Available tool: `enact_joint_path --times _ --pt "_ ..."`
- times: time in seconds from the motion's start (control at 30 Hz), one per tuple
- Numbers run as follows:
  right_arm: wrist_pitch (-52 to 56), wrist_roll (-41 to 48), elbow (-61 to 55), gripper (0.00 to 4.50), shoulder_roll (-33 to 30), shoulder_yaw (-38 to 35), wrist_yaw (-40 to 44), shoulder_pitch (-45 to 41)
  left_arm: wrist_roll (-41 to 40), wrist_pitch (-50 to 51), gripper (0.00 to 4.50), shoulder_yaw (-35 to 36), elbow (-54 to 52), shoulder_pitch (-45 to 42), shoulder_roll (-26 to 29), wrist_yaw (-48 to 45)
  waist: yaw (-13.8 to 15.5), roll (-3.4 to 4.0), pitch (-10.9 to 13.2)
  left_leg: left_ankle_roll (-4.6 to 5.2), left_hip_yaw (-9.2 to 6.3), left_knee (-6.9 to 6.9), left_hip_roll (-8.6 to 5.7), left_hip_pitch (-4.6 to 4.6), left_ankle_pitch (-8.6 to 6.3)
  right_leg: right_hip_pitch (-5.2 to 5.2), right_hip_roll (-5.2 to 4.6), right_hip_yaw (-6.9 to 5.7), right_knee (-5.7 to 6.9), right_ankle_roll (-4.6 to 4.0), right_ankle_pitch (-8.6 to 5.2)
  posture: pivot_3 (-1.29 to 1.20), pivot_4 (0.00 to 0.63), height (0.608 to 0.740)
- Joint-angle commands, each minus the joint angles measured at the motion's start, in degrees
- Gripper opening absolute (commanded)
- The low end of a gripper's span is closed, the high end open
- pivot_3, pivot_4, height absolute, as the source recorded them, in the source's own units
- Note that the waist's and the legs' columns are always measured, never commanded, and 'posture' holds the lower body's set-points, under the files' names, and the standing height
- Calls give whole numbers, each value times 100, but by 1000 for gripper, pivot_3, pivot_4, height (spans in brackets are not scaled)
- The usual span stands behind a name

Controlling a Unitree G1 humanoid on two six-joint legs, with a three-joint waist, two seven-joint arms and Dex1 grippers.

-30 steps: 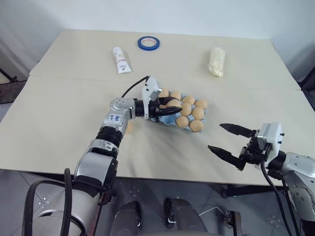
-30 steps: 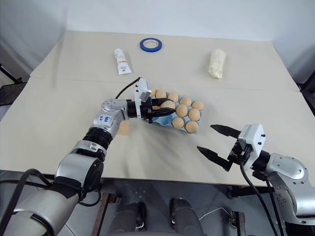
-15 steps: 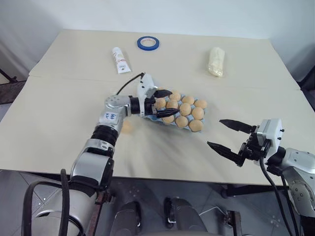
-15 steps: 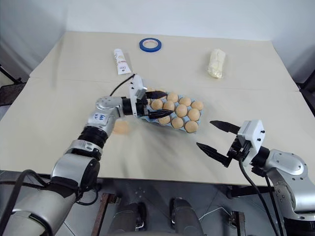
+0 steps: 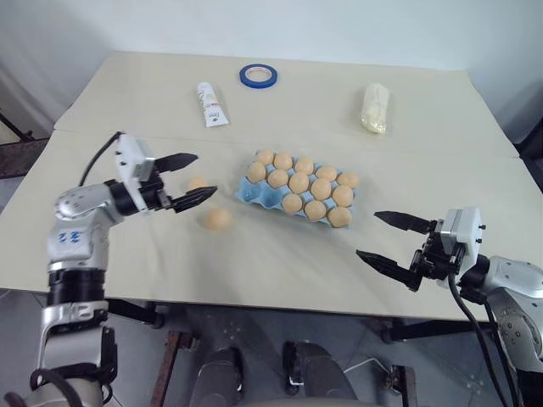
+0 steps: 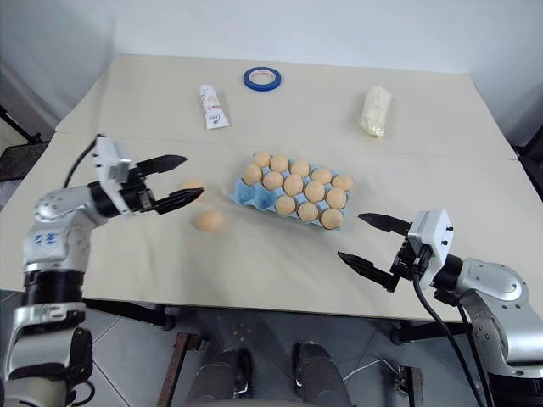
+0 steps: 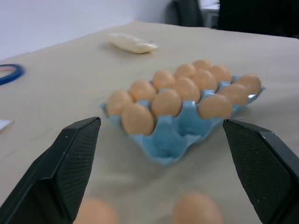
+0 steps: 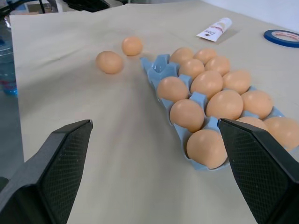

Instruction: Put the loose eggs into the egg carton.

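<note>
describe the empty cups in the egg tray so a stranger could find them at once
Start at the light blue moulded egg tray in the middle of the beige table. The empty cups are its corner nearest the two loose tan eggs and the next one along the long side; every other cup holds an egg.

Worktop [image 5: 280,102]: beige, matte, a seam running across it between the far part and the near part. Three items on the far part, well apart from each other. Blue tape ring [image 5: 256,75] lies flat, near the far edge. White tube [image 5: 211,103] lies on its side, to the left of the ring and nearer, with print on it, too small to read. Pale, lumpy wrapped bundle [image 5: 374,106] lies off to the right. Grey floor [image 5: 356,348] shows below the near edge.
</note>
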Motion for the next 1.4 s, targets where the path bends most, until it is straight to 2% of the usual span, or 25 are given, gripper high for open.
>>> enact_joint_path --times 0.03,0.2,0.4,0.53,0.7,0.87,1.07,1.4 --pt "1 98 19 4500 -94 -58 103 -131 -395 -95 4477 477 -712 482 78 136 7 0 0 0 -2 -1 0 0 0 0 0 -1 0 0 0 0 150 740" --pt "29 116 205 4500 -124 2 292 -306 -742 68 4477 1038 -1303 1912 246 111 -53 3 -2 -1 3 -8 4 8 -4 2 2 3 -3 -6 -3 0 150 740" --pt "7 175 292 4500 -129 -5 568 -327 -837 79 4477 1262 -1415 2617 304 243 8 3 -2 -23 -7 -7 2 7 -16 4 -4 -3 -7 -16 -3 0 150 740" --pt "19 134 332 4500 -113 4 578 -367 -767 47 4477 1173 -1568 2895 243 415 0 3 -1 -17 -6 -10 0 2 -21 5 -11 -4 -22 -13 -1 0 150 740" --pt "33 89 383 4500 -112 50 558 -425 -425 306 4477 602 -2015 2679 50 1193 6 3 -1 -18 -8 -19 1 0 -22 3 -10 -6 -27 -14 -1 0 150 740" --pt "45 59 408 4500 -101 79 539 -482 -316 448 4477 -23 -2051 1999 -334 1662 8 3 -1 -17 -8 -15 -1 -2 -21 4 -7 -7 -26 -11 0 0 150 740" --pt "33 35 370 4500 -72 58 482 -458 145 351 4477 -525 -1139 1206 -579 2026 -12 4 -2 4 -3 -16 2 1 -7 3 6 -3 -24 -9 2 0 150 740" --pt "26 47 186 4500 -63 -13 328 -275 670 829 4477 -1327 -141 472 -568 1882 6 3 -1 2 -3 -13 1 -3 -7 2 5 -3 -24 -6 2 0 150 740"
